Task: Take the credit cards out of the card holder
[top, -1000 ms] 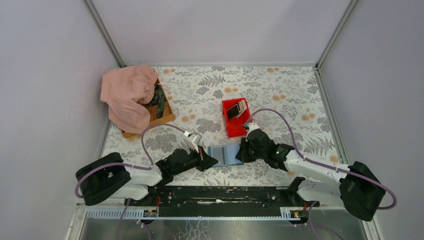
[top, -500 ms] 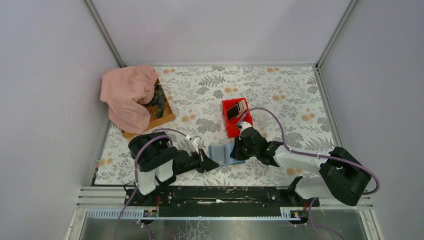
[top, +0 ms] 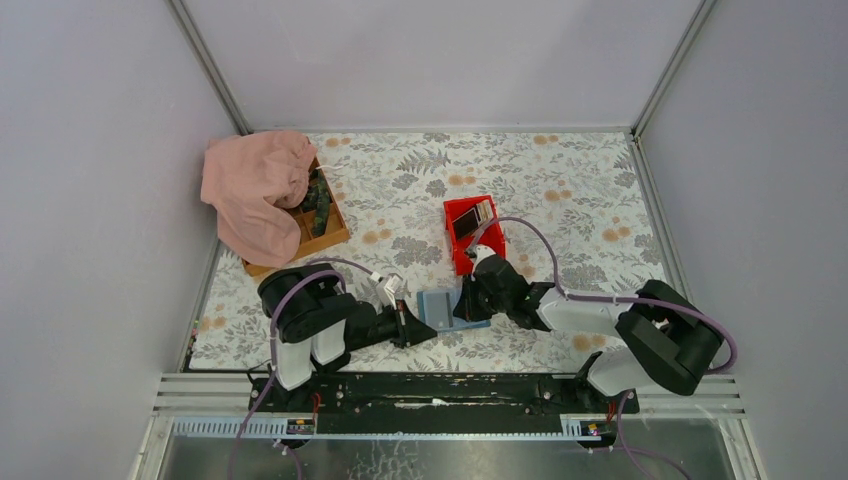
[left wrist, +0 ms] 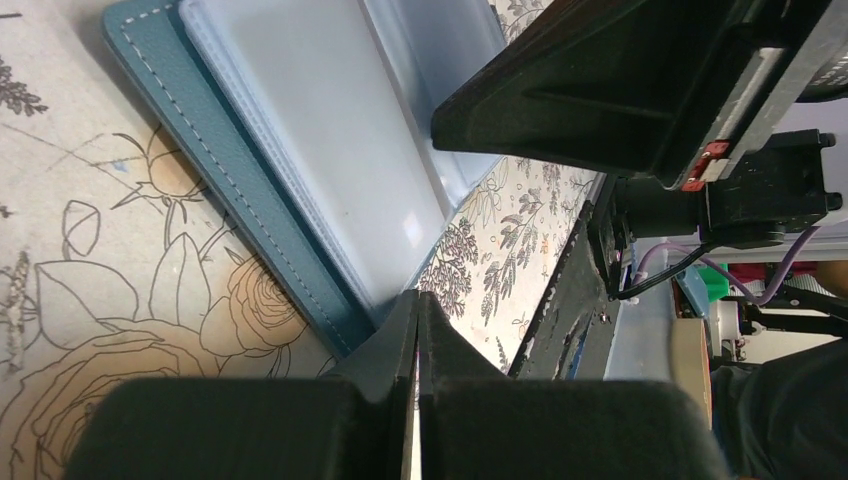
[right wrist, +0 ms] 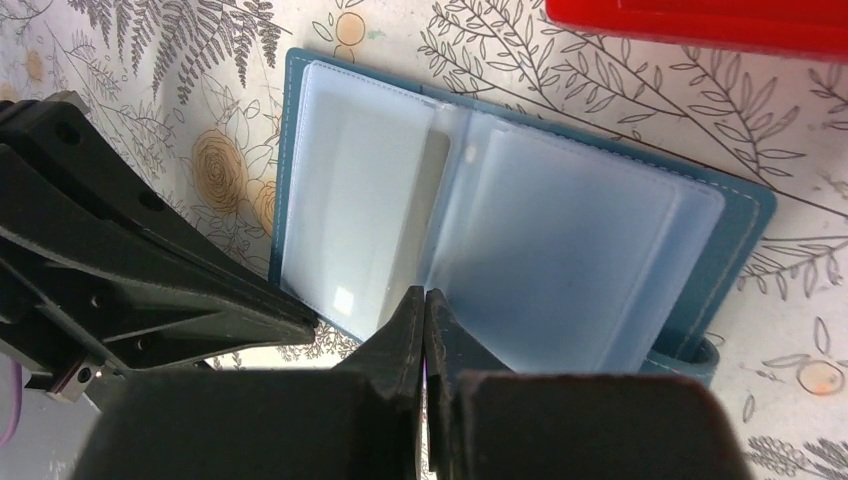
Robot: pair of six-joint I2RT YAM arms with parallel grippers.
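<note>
Quick look at where we are: the blue card holder [top: 447, 305] lies open flat on the desk [top: 560, 180], right between our two pincers. The left pincer [top: 430, 325] is clenched with nothing in it, its tip on the holder's stitched edge directly ahead of it. The right pincer [top: 463, 303] is clenched empty too, its tip at the fold where the clear sleeves [right wrist: 560, 230] meet. Each pincer points at the other across the holder.

From the wrist views those sleeves look blank to us, no card showing through the top pages. The credit cards [top: 472, 219] sit in the red bin [top: 462, 258], just beyond the right pincer on its far side.

So we reckon we're near the end: pinning the holder and checking pages. We can't see under the top sleeves, so the next move probably calls for the right tip to flip a page while the left pins the cover down, gently, since that plastic looks slippery.
</note>
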